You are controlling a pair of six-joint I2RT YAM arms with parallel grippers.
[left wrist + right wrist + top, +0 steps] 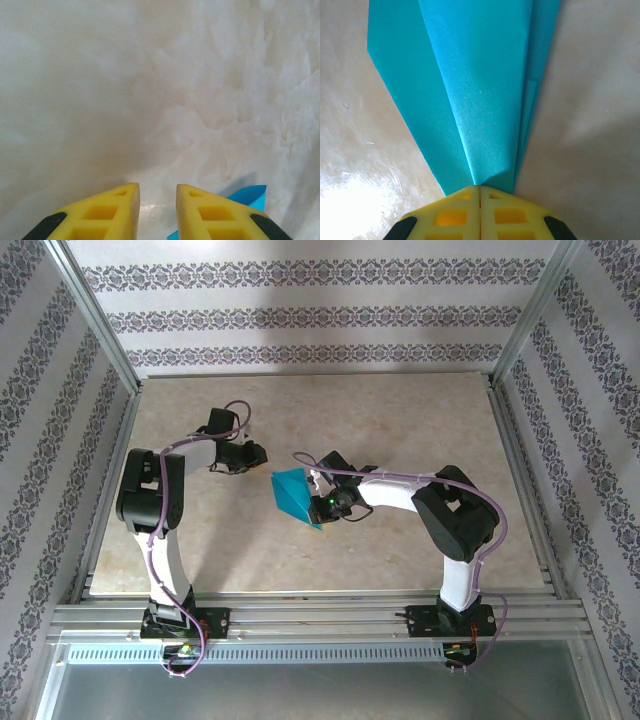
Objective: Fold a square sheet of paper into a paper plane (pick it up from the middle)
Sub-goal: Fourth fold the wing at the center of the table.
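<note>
Right wrist: right gripper [480, 192] on paper plane [480, 90]

White-black arms [176, 575], purple cables [240, 406], yellow tool fingers [107, 212]

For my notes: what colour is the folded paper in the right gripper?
Plain teal-blue; the paper plane shows best in the right wrist view.

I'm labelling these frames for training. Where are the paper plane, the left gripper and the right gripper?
paper plane [480, 100], right wrist view, middle folded panel.
right gripper [480, 189], right wrist view, between its closed fingertips.
left gripper [157, 189], left wrist view, gap between its fingertips.
</note>
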